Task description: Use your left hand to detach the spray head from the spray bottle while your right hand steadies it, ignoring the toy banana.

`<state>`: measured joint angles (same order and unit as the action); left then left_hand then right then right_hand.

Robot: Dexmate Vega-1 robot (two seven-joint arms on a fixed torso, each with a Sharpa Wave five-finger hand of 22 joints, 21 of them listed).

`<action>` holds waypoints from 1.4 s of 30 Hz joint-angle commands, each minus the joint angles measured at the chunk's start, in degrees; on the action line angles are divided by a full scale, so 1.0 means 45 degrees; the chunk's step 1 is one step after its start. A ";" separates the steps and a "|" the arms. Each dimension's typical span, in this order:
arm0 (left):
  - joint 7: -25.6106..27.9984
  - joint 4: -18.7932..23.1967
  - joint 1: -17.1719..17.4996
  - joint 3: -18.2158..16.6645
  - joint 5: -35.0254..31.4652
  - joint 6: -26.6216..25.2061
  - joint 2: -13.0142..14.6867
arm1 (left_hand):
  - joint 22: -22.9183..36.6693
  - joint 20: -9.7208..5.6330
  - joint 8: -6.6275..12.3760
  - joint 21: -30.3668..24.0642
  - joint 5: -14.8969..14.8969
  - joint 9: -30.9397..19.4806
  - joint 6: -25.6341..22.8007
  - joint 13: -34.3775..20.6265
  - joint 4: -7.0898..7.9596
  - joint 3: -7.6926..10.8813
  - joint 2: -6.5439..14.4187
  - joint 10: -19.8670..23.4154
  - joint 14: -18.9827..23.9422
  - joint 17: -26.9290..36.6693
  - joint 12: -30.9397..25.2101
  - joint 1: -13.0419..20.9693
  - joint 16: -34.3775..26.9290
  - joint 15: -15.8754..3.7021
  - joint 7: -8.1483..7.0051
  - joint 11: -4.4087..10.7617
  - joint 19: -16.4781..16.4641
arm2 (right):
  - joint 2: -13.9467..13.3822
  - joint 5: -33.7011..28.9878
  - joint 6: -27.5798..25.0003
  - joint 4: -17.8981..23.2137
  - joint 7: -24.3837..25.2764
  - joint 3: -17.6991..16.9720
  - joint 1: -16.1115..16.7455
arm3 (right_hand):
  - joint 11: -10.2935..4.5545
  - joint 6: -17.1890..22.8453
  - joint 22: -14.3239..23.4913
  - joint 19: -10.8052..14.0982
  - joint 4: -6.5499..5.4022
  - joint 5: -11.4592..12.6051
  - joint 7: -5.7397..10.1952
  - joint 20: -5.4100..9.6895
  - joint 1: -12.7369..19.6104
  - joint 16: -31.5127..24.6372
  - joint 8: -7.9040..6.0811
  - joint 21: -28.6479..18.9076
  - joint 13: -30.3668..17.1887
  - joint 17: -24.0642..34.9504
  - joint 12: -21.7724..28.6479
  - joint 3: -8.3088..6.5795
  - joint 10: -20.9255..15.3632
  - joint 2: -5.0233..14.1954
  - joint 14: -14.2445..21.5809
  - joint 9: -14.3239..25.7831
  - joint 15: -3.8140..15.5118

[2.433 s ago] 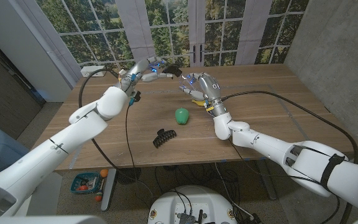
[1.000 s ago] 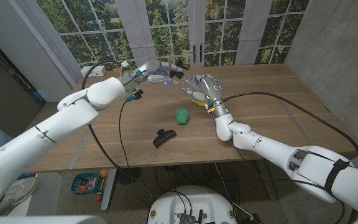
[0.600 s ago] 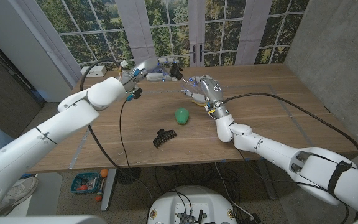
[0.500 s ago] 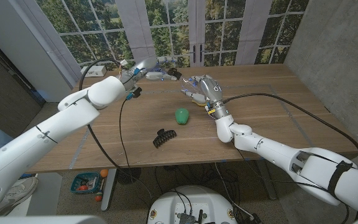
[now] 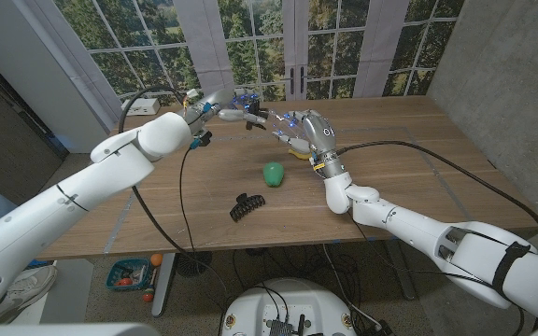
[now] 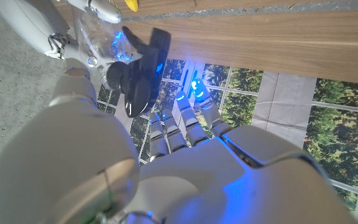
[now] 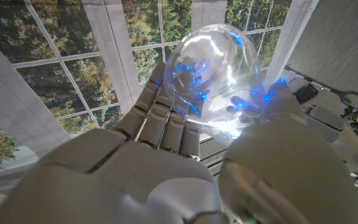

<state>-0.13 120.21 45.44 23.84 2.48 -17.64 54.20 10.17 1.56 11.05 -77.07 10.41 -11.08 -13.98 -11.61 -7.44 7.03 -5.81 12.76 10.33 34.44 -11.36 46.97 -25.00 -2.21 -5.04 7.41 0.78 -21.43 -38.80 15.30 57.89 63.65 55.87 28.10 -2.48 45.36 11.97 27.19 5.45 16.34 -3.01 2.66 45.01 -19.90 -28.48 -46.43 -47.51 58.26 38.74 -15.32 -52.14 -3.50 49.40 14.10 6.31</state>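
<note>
Spray head (image 5: 253, 114) (black) is gripped in the left hand (image 5: 220, 105), upper middle of the head frame, lifted above the tabletop (image 5: 390, 159). Left wrist view shows the same black head (image 6: 140, 78) pinched at the fingers (image 6: 178, 124), with the clear bottle and the other hand just beyond it. Spray bottle (image 7: 213, 62) (clear plastic, lit blue by the hand LEDs) sits clasped in the right hand (image 5: 304, 133), just right of the head in the head frame; right wrist view has the fingers (image 7: 160, 118) wrapped round its rounded body. Cannot tell from these frames whether head and bottle are touching or apart; they sit very close. Toy banana (image 5: 296, 150) lies on the tabletop directly under the right hand, partly hidden. Green rounded object (image 5: 273, 174) lies near centre frame, well apart from both hands. Black hair claw clip (image 5: 245, 206) lies lower, below and left of the green one.
</note>
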 commanded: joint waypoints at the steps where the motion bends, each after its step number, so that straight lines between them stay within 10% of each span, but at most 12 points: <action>1: 0.0001 -0.0601 0.0175 -0.0214 0.0668 0.0947 -0.0188 | -0.0045 -0.0027 0.0062 0.0250 0.0060 -0.0042 0.0115 -0.0012 -0.0190 0.0099 -0.0021 -0.0001 -0.0364 -0.0654 -0.0124 0.0130 0.0597 -0.0791 -0.0245 0.0438 0.0086 | 0.0122 -0.0302 0.0401 -0.0043 0.0078 -0.0431 0.0176 | -0.2054 0.2847 0.0003 -0.0090 0.0001 0.0122 0.2783 0.1956 0.2547 0.0050 0.0019 -0.0118 -0.0077 0.0073 -0.0020 0.0072 -0.2122 0.2673 0.0117 0.0041 0.1546; 8: -0.0873 -0.1392 -0.0111 -0.0174 0.1708 0.1940 -0.0425 | -0.0095 0.0099 0.0246 0.0800 0.0246 -0.0026 -0.0269 0.0062 -0.0001 -0.0246 -0.0407 0.0314 0.0053 -0.1824 -0.0245 -0.0353 0.1220 -0.0593 -0.0366 0.0572 0.0093 | 0.0167 -0.0674 0.0592 0.0090 0.0078 -0.0829 0.0378 | -0.2054 0.2852 -0.0010 -0.0127 0.0002 0.0126 0.2785 0.1954 0.2565 0.0106 0.0009 -0.0200 -0.0121 0.0144 -0.0037 0.0087 -0.2131 0.2667 0.0133 0.0074 0.1543; 14: -0.1096 -0.1800 -0.0228 -0.0087 0.2035 0.2662 -0.0623 | -0.0089 0.0075 0.0453 0.1223 0.0381 0.0010 -0.1138 0.0140 -0.0077 0.0120 0.0272 0.1495 0.1130 -0.3144 -0.0521 0.0160 0.1649 -0.0960 -0.0621 0.0901 -0.0723 | 0.0058 -0.0738 0.0600 0.0355 0.0078 -0.0923 0.0499 | -0.2052 0.2845 -0.0023 -0.0164 -0.0012 0.0129 0.2770 0.1955 0.2560 0.0162 0.0004 -0.0273 -0.0161 0.0204 -0.0056 0.0109 -0.2134 0.2662 0.0145 0.0106 0.1533; 17: -0.0966 -0.1832 -0.0231 -0.0053 0.1983 0.2835 -0.0705 | -0.0094 0.0034 0.0942 0.1736 0.0239 0.0008 -0.3003 0.0150 -0.0111 0.0657 0.1119 0.3386 0.1919 -0.4122 -0.0900 0.0531 0.1898 -0.1347 -0.0870 0.1090 -0.1192 | 0.0058 -0.0766 0.0665 0.0406 0.0078 -0.1042 0.0567 | -0.2052 0.2830 -0.0033 -0.0181 -0.0031 0.0132 0.2773 0.1953 0.2547 0.0196 0.0048 -0.0321 -0.0116 0.0237 -0.0103 0.0124 -0.2153 0.2664 0.0170 0.0058 0.1529; 23: 0.0395 -0.1604 0.0210 -0.0177 0.1321 0.2991 -0.1032 | -0.0071 -0.0356 0.1701 0.2796 0.0128 -0.0083 -0.7077 -0.0067 -0.0505 0.2667 0.2966 0.8761 0.5414 -0.5203 -0.1849 0.1524 0.1539 -0.2339 -0.0015 0.1086 -0.2869 | 0.0075 -0.0829 0.0720 0.0408 0.0078 -0.1207 0.0640 | -0.2054 0.2867 -0.0051 -0.0202 -0.0062 0.0135 0.2771 0.1954 0.2524 0.0253 0.0114 -0.0402 -0.0081 0.0286 -0.0158 0.0146 -0.2175 0.2674 0.0218 -0.0043 0.1533; 29: 0.2103 -0.1411 0.0818 -0.0394 0.0496 0.3114 -0.1529 | -0.0025 -0.0883 0.2510 0.3144 0.0000 -0.0491 -0.8841 -0.0849 -0.0656 0.4055 0.3240 1.1485 0.7134 -0.4866 -0.2836 0.3033 0.1172 -0.2584 0.0212 0.1027 -0.3951 | 0.0100 -0.0807 0.0752 0.0327 0.0078 -0.1247 0.0645 | -0.2052 0.2839 -0.0061 -0.0221 -0.0061 0.0136 0.2773 0.1964 0.2533 0.0295 0.0136 -0.0448 -0.0058 0.0316 -0.0194 0.0154 -0.2185 0.2669 0.0227 -0.0038 0.1533; 42: 0.3294 -0.1161 0.1517 -0.0829 -0.0280 0.3696 -0.1864 | 0.0011 -0.1224 0.2724 0.3147 -0.0059 -0.0610 -0.9156 -0.1216 -0.0676 0.4097 0.2970 1.1737 0.7758 -0.4590 -0.2950 0.3565 0.0841 -0.2600 0.0285 0.1026 -0.4249 | 0.0088 -0.0604 0.0647 0.0208 0.0078 -0.1154 0.0622 | -0.2054 0.2911 -0.0084 -0.0269 -0.0037 0.0136 0.2757 0.1958 0.2588 0.0398 0.0119 -0.0582 -0.0096 0.0413 -0.0246 0.0158 -0.2195 0.2666 0.0263 -0.0010 0.1538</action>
<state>6.64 114.03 49.70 21.53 5.85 -3.90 47.22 10.02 -2.47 19.80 -62.96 10.16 -11.04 -51.10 -14.25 -11.82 24.12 2.20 57.11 44.54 13.47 -21.74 56.69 -20.85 -4.81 -0.31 4.17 -17.75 -21.02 -42.11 18.44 59.36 64.00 50.71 30.78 -2.87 45.78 11.44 25.96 5.39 16.57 -2.84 2.46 45.01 -18.39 -28.03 -48.72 -47.91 59.85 37.86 -14.44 -52.53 -3.50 49.89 13.99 6.44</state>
